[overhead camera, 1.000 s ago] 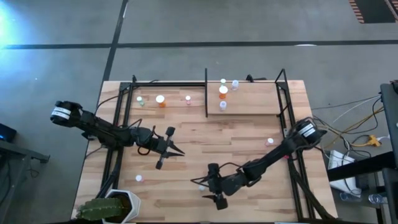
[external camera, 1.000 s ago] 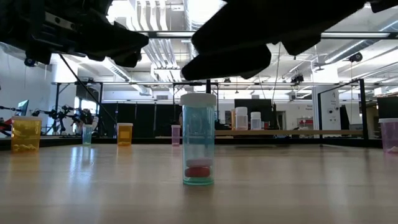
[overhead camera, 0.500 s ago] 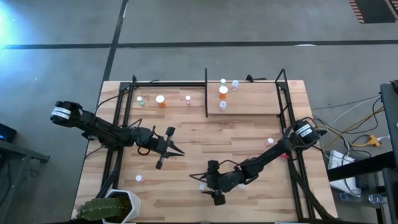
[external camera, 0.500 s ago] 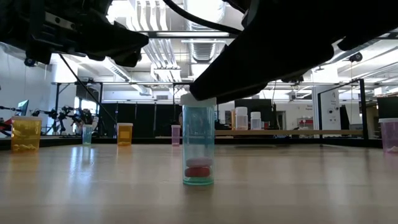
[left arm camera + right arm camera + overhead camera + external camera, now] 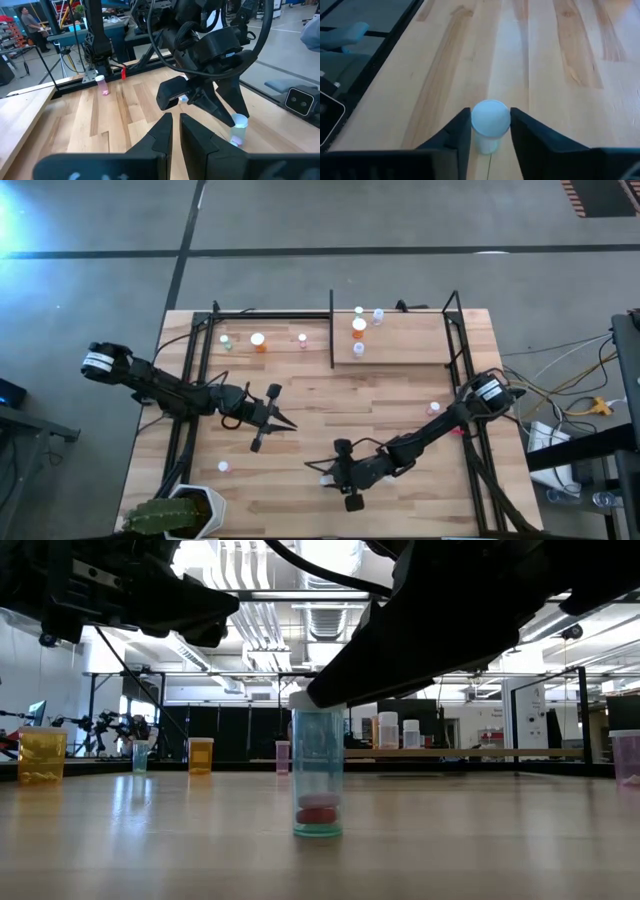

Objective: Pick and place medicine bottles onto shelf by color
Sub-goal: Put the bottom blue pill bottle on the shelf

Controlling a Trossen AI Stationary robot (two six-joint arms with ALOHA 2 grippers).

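We are closing our right gripper [image 5: 490, 131] on a bluish medicine bottle [image 5: 319, 772] standing upright near the table's near edge, the fingers [image 5: 457, 131] touching its white cap [image 5: 490, 118] on both sides. We judge the hold risky: the bite is sitting high, at the cap alone, so the bottle may tip or slip out when lifted toward the shelf [image 5: 400, 345] at the far side. Our left gripper [image 5: 173, 131] is waiting pinched shut, empty, over the table's left half.
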